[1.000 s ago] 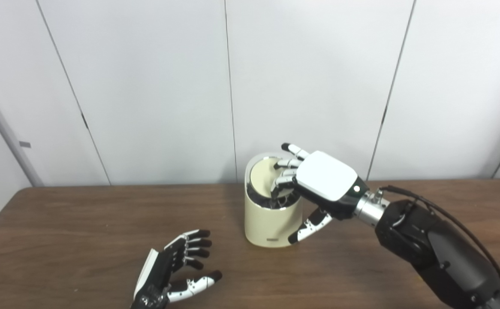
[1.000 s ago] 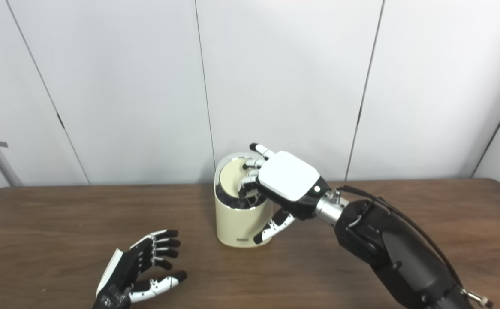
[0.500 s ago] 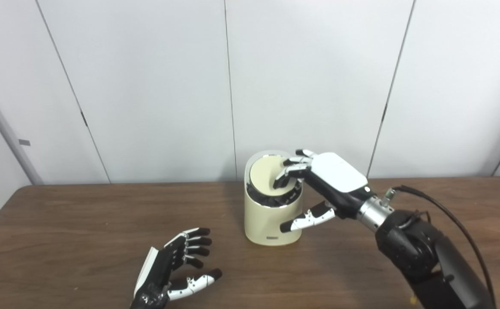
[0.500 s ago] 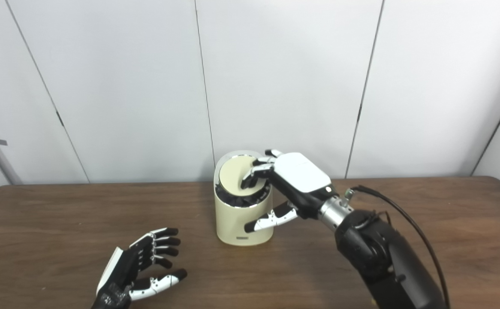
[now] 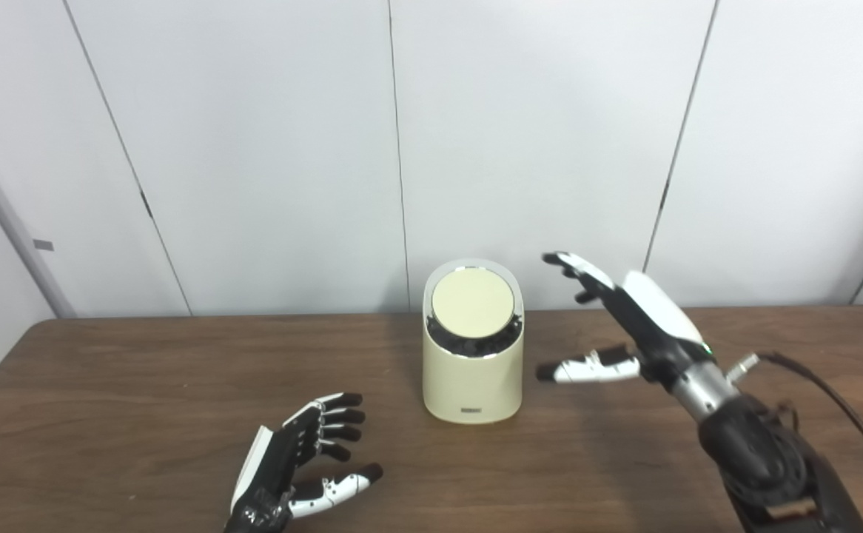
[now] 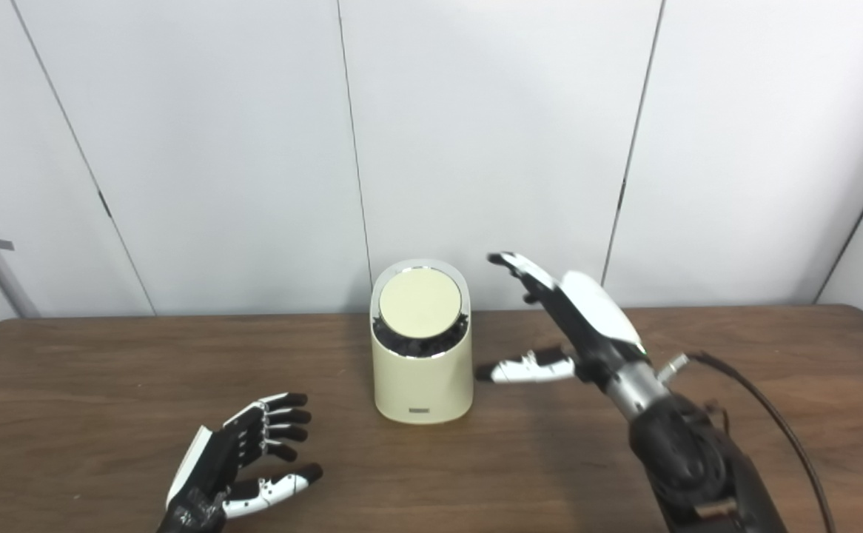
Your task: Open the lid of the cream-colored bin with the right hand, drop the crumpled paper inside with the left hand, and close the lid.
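A cream-colored bin (image 5: 472,370) stands upright at the middle of the brown table. Its round lid (image 5: 473,303) lies tilted in the chrome rim, with a dark gap below its front edge. My right hand (image 5: 628,326) is open and empty, raised to the right of the bin and apart from it, also in the right eye view (image 6: 572,326). My left hand (image 5: 302,463) is open and empty, resting low on the table in front and left of the bin. No crumpled paper is in view.
The brown wooden table (image 5: 106,400) runs the full width of the views. White wall panels (image 5: 254,148) stand right behind the bin. A black cable (image 5: 831,392) trails along my right forearm.
My right hand has lifted off the lid and drawn back to the right, fingers spread. The lid still covers the opening. The left hand has stayed put.
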Robot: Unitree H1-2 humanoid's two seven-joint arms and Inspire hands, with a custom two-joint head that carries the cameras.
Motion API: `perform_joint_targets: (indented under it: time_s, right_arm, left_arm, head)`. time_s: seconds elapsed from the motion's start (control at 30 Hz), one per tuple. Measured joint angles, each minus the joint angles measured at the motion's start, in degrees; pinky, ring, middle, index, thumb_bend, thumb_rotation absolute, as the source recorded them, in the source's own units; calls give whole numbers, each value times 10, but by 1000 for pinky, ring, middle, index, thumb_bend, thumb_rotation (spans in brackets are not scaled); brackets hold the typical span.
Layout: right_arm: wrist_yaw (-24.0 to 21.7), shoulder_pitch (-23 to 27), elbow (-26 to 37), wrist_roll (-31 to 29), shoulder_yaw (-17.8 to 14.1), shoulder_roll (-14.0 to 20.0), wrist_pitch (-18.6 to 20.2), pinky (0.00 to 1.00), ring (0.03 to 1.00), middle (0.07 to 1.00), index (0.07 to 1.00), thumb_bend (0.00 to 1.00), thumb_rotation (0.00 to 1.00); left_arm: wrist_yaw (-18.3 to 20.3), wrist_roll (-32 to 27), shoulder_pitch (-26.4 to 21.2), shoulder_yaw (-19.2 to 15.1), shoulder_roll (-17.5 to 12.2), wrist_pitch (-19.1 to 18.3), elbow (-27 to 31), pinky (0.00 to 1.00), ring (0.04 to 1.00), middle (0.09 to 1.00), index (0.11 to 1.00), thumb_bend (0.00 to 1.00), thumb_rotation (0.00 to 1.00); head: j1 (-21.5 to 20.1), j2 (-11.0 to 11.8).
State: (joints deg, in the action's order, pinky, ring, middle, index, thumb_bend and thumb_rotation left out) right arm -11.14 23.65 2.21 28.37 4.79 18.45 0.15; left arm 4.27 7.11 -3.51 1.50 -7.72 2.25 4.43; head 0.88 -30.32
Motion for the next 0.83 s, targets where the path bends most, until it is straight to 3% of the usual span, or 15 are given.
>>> perform_joint_targets:
  time_s: [0.3, 0.63, 0.83]
  right_arm:
    - [31, -80, -8, -27, -6, 0, -9, 759, 892, 964, 981, 867, 412]
    - [50, -113, -7, -87, -19, -35, -29, 836, 902, 960, 953, 840, 279]
    - [57, -120, -10, -96, -25, -44, -28, 871, 916, 969, 958, 826, 296]
  left_arm:
    - [0, 0, 0, -2, -4, 0, 0, 572, 672, 727, 772, 666, 31]
    - [1, -2, -3, -4, -3, 0, 0, 579, 668, 727, 775, 667, 41]
    - [1, -2, -3, -4, -3, 6, 0, 583, 668, 729, 777, 666, 51]
  head:
    - [-7, -1]
    - [-6, 0]
    - [-8, -2]
